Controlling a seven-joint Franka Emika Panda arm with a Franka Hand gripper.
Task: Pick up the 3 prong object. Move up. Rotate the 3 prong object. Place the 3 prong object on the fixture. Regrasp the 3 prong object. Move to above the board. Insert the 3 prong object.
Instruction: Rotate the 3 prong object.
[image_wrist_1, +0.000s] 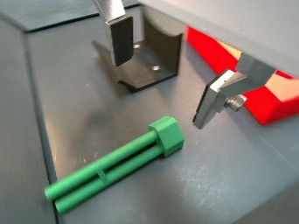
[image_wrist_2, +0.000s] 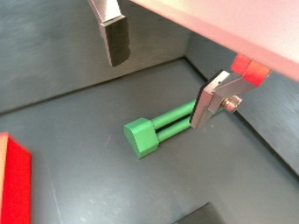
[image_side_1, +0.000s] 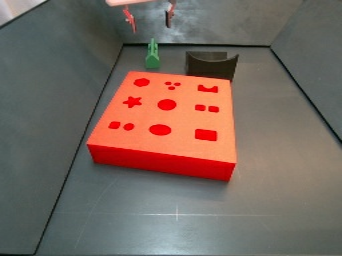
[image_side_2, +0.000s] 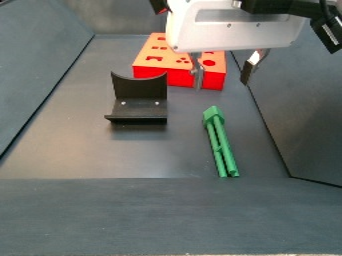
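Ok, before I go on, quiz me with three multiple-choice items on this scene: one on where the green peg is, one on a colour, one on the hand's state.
1. Where is the 3 prong object?
A. lying flat on the floor
B. seated in the fixture
C. inserted in the board

2. What colour is the board?
A. blue
B. red-orange
C. white

3. What state is the hand in?
A. shut on the peg
B. open and empty, above the floor
C. shut on the fixture

Answers:
1. A: in a side view the peg lies on the dark floor beside the fixture, touching neither it nor the board.
2. B: its top is red-orange with darker cut-out holes.
3. B: both wrist views show the fingers apart with nothing between them and the peg below.
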